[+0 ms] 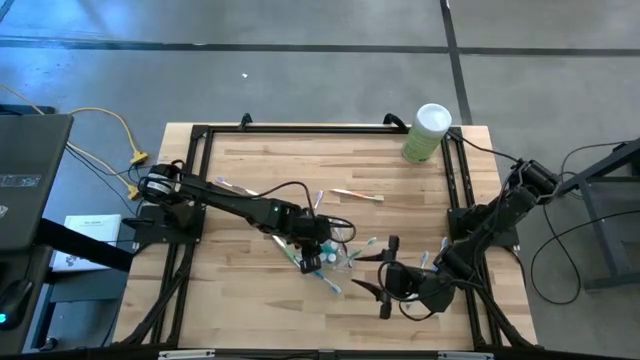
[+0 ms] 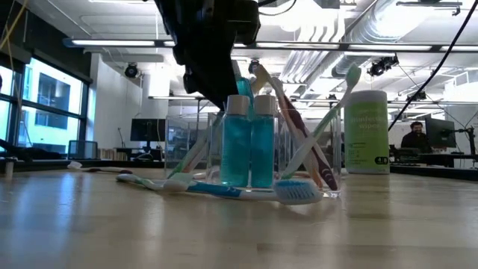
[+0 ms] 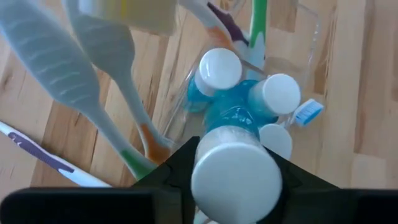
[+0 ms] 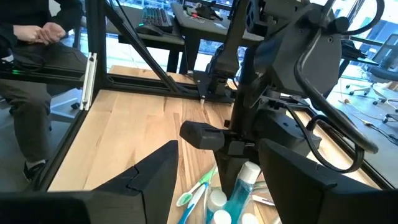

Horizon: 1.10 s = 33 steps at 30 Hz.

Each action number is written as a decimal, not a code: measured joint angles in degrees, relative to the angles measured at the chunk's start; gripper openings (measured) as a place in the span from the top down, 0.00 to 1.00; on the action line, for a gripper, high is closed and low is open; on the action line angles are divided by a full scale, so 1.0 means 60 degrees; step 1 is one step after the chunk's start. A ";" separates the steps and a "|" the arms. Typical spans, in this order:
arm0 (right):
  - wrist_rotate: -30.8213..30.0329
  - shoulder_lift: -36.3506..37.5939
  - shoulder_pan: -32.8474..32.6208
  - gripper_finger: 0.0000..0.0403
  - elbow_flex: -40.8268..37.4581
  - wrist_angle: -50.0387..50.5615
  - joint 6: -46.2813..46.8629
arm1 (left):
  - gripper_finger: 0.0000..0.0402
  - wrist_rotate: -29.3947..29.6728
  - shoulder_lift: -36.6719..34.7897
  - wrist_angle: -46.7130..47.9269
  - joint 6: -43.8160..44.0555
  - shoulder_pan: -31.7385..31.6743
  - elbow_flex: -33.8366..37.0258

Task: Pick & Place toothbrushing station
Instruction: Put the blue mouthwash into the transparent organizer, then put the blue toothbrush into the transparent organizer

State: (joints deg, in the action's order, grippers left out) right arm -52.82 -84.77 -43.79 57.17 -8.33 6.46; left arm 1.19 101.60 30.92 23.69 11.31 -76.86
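Observation:
A clear plastic cup stands on the wooden table near its middle. Three teal tubes with white caps stand upright in it, and toothbrushes lean in it, among them a green one. A blue toothbrush lies in front of the cup. My left gripper is above the cup, shut on a fourth teal tube. My right gripper is open and empty, to the right of the cup, toward the near edge. My left gripper pinches the teal tube just below its white cap between its two fingers, coming from above and pointing down. The tube stands upright with its cap up, over the cup. The standing tubes hide its lower end.
A tall pale-green canister with a white lid stands at the far right corner. Loose toothbrushes lie on the table beyond the cup and toward the left. A black frame edges the table. People sit in the room beyond.

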 joint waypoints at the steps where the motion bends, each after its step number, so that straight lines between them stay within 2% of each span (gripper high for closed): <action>1: 0.0002 0.0000 0.0000 0.46 0.0000 0.0026 0.0000 | 0.73 0.0000 0.0000 0.0014 -0.0027 0.0000 0.0004; 6: 0.0000 0.0000 -0.0003 0.46 0.0000 0.0052 0.0000 | 0.66 0.0000 0.0000 -0.0012 -0.0043 0.0009 0.0003; 13: 0.0011 0.0000 -0.0004 0.46 0.0000 0.0049 0.0000 | 0.65 -0.0018 -0.0033 0.0036 -0.0097 0.0015 -0.0175; 20: 0.0224 0.0404 -0.0337 0.46 0.0000 0.0036 0.0716 | 0.64 -0.0069 -0.0760 0.0904 -0.1205 0.0405 -0.0984; 23: 0.1306 0.0877 -0.0502 0.46 0.0000 0.0665 0.2292 | 0.64 -0.0073 -0.1330 0.1402 -0.1258 0.0751 -0.1111; 27: 0.2987 0.1349 -0.0492 0.46 0.0004 0.2146 0.5678 | 0.64 -0.0069 -0.2025 0.2189 -0.1307 0.1250 -0.1118; 33: 0.5371 0.1599 -0.0166 0.49 0.0004 0.5976 1.1445 | 0.64 -0.0066 -0.2482 0.3234 -0.1523 0.1987 -0.1053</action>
State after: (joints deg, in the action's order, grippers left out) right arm -20.59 -75.18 -44.79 57.19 27.53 75.13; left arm 0.80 86.71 50.32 14.55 23.23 -83.18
